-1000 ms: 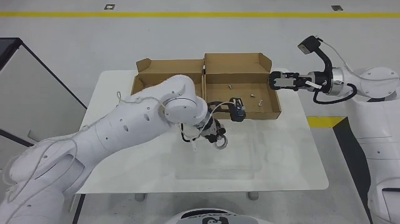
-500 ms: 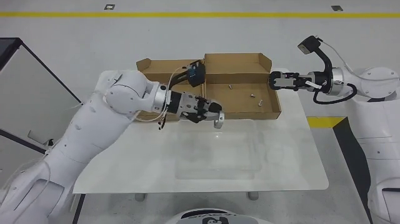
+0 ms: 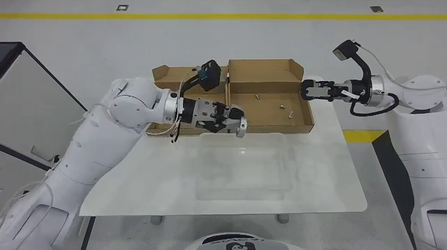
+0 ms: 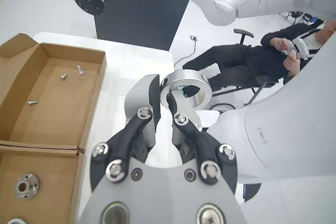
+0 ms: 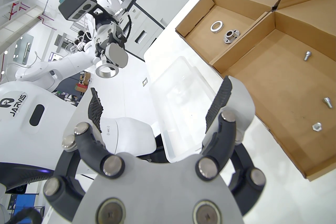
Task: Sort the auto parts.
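A white table (image 3: 321, 166) carries everything. Along its far side sit two open cardboard boxes, side by side and touching: the left box (image 3: 178, 75) and the right box (image 3: 269, 114). A clear plastic tray (image 3: 241, 173) lies near the middle of the table, nearer than the boxes and apart from them.

The left gripper (image 3: 234, 126) hangs above the near wall of the boxes, close to the seam where they meet. It is clamped on a metal ring (image 4: 183, 76): one finger sits inside the ring and the other outside, pinching its wall. In the right wrist view the held ring (image 5: 101, 74) is lifted clear of the table.

The right gripper (image 3: 305, 89) hovers at the right wall of the right box, by the table's far right corner. Its fingers are spread wide with nothing between them, as the right wrist view (image 5: 160, 91) shows.

On the floor of the left box lie a second metal ring (image 5: 211, 27) and, just beside it, a round flange (image 5: 231, 36) with a raised hub.

Three small fasteners lie on the floor of the right box, apart from one another: one towards the far left (image 3: 257, 97), one in the middle (image 3: 281, 105) and one further right (image 3: 288, 114).
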Tool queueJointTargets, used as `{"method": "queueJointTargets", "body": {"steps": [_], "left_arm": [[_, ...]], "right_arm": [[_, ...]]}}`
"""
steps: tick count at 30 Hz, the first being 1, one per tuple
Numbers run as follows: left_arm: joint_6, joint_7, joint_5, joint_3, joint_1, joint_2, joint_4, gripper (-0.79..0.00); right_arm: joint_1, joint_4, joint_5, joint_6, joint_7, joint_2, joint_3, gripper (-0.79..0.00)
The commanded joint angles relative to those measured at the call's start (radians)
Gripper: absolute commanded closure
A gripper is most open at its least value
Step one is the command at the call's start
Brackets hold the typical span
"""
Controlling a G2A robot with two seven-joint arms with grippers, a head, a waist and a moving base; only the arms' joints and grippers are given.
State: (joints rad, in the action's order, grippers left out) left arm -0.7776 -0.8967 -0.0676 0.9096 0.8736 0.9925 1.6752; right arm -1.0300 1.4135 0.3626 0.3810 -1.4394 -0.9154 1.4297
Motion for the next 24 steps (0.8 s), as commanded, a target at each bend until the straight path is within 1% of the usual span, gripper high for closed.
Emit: {"method": "queueJointTargets", "body": {"steps": [1,3,7,11,12,15,18,20,23,24], "left_arm": [[-0.035,0.066,-0.017,0.016,-0.002,0.003,-0.005,0.0],[-0.053,0.139,-0.044,0.031,-0.002,0.008,-0.019,0.0],[-0.132,0.231,-0.15,0.032,-0.011,0.021,-0.043,0.0],[-0.235,0.255,-0.278,0.013,-0.025,0.032,-0.067,0.0],[-0.235,0.261,-0.315,0.011,-0.03,0.035,-0.062,0.0],[-0.235,0.226,-0.366,0.021,-0.041,0.039,-0.05,0.0],[-0.235,0.202,-0.459,0.046,-0.033,0.045,-0.02,0.0],[-0.235,0.17,-0.549,0.069,-0.02,0.05,0.005,0.0],[-0.235,0.089,-0.676,0.107,0.001,0.059,0.012,0.0],[-0.235,0.089,-0.708,0.116,0.008,0.062,0.02,0.0]], "right_arm": [[0.0,0.0,0.0,0.0,0.0,0.0,0.0,-0.785],[0.0,0.0,0.0,0.0,0.0,0.0,0.0,-0.785],[0.0,0.0,0.0,0.0,0.0,0.0,0.0,-0.785],[0.0,0.0,0.0,0.0,0.0,0.0,0.0,-0.785],[0.0,0.0,0.0,0.0,0.0,0.0,0.0,-0.785],[0.0,0.0,0.0,0.0,0.0,0.0,0.0,-0.785],[0.0,0.0,0.0,0.0,0.0,0.0,0.0,-0.785],[0.0,0.0,0.0,0.0,0.0,0.0,0.0,-0.785],[0.0,0.0,0.0,0.0,0.0,0.0,0.0,-0.785],[0.0,0.0,0.0,0.0,0.0,0.0,0.0,-0.785]]}}
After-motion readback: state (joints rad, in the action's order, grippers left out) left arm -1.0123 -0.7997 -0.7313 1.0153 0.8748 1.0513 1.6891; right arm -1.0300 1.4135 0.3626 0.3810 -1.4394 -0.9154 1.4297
